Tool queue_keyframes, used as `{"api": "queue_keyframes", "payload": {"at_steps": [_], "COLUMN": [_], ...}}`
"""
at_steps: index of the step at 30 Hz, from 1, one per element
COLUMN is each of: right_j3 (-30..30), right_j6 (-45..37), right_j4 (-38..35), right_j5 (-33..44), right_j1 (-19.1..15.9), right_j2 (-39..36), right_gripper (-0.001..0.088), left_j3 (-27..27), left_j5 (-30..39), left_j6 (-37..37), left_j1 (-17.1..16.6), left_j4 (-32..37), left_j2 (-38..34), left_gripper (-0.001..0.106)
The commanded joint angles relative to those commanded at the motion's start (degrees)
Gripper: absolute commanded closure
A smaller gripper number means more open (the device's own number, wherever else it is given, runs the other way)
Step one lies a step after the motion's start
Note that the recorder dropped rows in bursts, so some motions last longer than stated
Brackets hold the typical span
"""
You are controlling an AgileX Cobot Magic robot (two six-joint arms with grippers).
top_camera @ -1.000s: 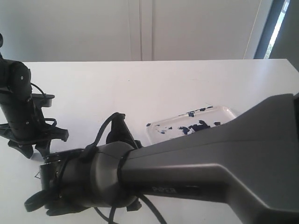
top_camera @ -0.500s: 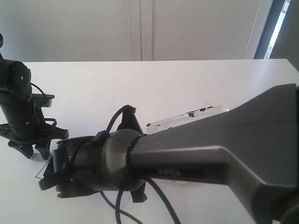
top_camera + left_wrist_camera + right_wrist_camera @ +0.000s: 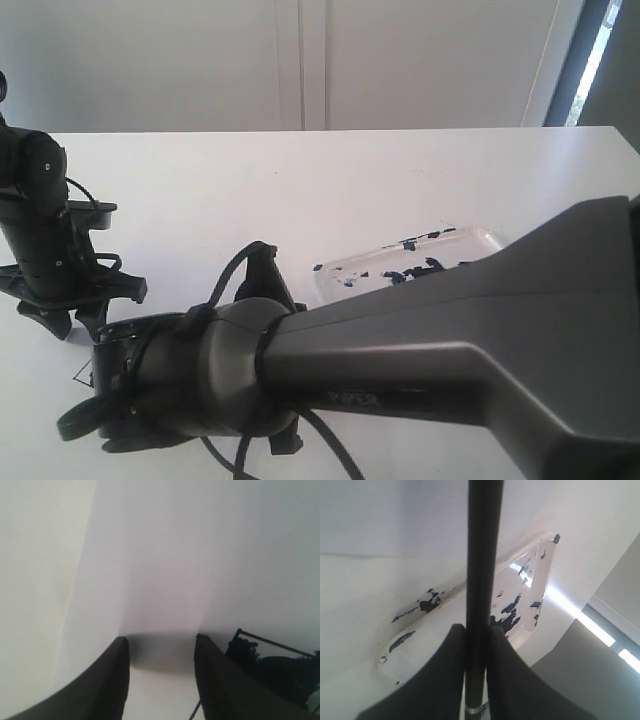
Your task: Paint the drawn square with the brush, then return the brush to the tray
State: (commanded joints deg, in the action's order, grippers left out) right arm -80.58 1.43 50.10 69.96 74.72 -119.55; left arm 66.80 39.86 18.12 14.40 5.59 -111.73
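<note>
The brush [image 3: 482, 580] is clamped in the right gripper [image 3: 476, 627] at the drawn square [image 3: 272, 642] near the bench's [image 3: 350, 180] left edge, apart from the tray [image 3: 487, 238]. With the tip hidden, paint could be smeared past the outline. The left gripper [image 3: 160, 640] is seen open.

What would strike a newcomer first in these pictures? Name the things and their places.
The thick grey right arm fills the exterior view's foreground, reaching toward the lower left. Behind it lies the tray, smeared with dark blue paint. In the right wrist view, the right pincer is shut on the black brush.
</note>
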Motion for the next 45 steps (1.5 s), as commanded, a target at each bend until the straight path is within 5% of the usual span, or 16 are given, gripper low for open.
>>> {"api": "queue_keyframes", "payload": {"at_steps": [8,22,37,45], "right_j3": [0.0,0.0,3.5,3.5], "right_j6": [-0.3,-0.3,-1.1,-0.6], "right_j4": [-0.1,-4.4,-0.6,1.2], "right_j5": [0.0,0.0,0.0,0.0], "right_j1": [-2.2,0.7,0.7,-2.3], "right_j2": [0.8,1.6,1.9,1.9], "right_gripper": [0.0868,0.0868,0.0868,0.0868], "left_j3": [0.0,0.0,0.0,0.0], "left_j5": [0.2,0.2,0.3,0.3], "left_j6": [0.0,0.0,0.1,0.1], "left_j1": [0.0,0.0,0.0,0.0], "left_j4": [0.0,0.0,0.0,-0.1], "left_j2": [0.0,0.0,0.0,0.0], "left_gripper": [0.057,0.057,0.057,0.057]}}
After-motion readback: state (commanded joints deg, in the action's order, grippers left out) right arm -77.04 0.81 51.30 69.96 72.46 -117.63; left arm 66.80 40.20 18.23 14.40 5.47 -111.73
